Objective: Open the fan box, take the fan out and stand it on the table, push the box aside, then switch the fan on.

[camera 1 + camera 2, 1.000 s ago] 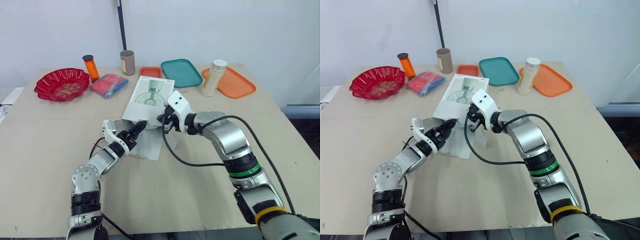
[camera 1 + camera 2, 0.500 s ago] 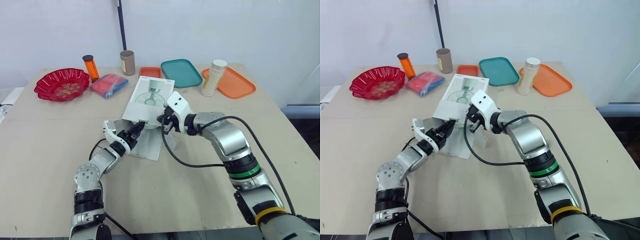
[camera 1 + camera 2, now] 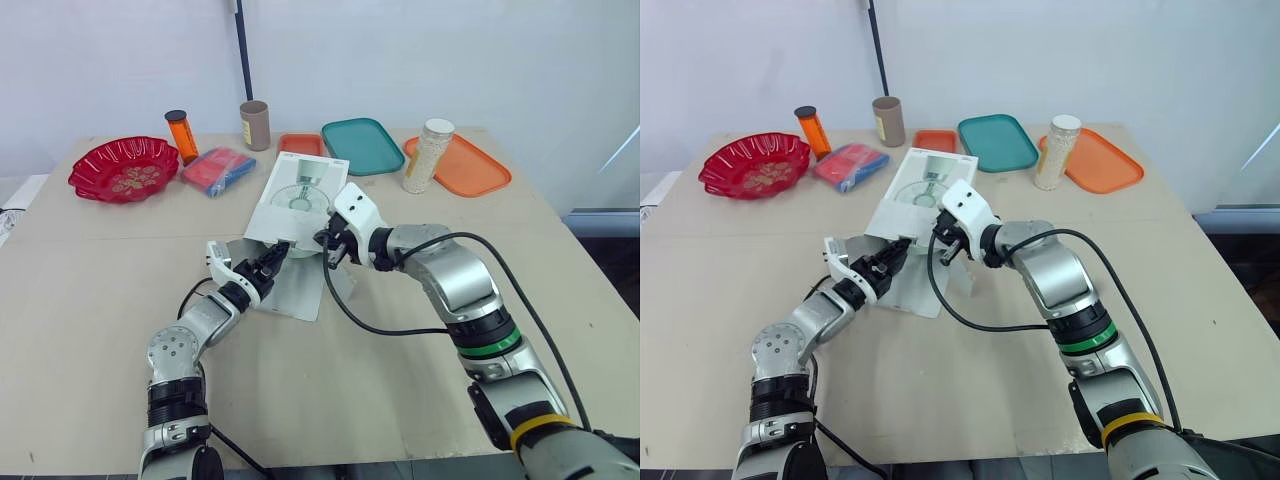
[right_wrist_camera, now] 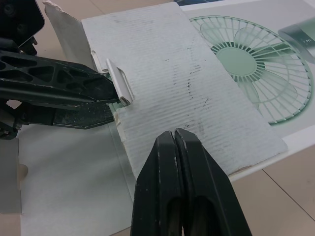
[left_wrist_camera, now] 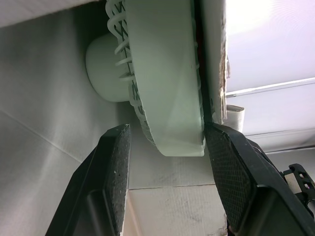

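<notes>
The white fan box [image 3: 300,195], printed with a fan picture, lies flat mid-table with its near end open and its flaps [image 3: 296,288] spread on the table. My left gripper [image 3: 278,252] reaches into that open end. In the left wrist view its fingers stand open on either side of the pale green fan [image 5: 162,73], whose grille rim sits between the pads [image 5: 118,162] under the cardboard lid. My right gripper [image 3: 330,243] is shut, with nothing between its fingers [image 4: 175,147], just over the box's lifted top flap [image 4: 187,83].
Along the far edge stand a red bowl [image 3: 123,168], an orange bottle [image 3: 182,135], a blue packet [image 3: 218,168], a brown cup [image 3: 255,124], a small orange tray [image 3: 301,144], a teal tray [image 3: 362,145], a grain jar [image 3: 428,155] and an orange tray [image 3: 465,168].
My left arm has edged slightly forward toward the box opening. The right gripper and the box have stayed where they were.
</notes>
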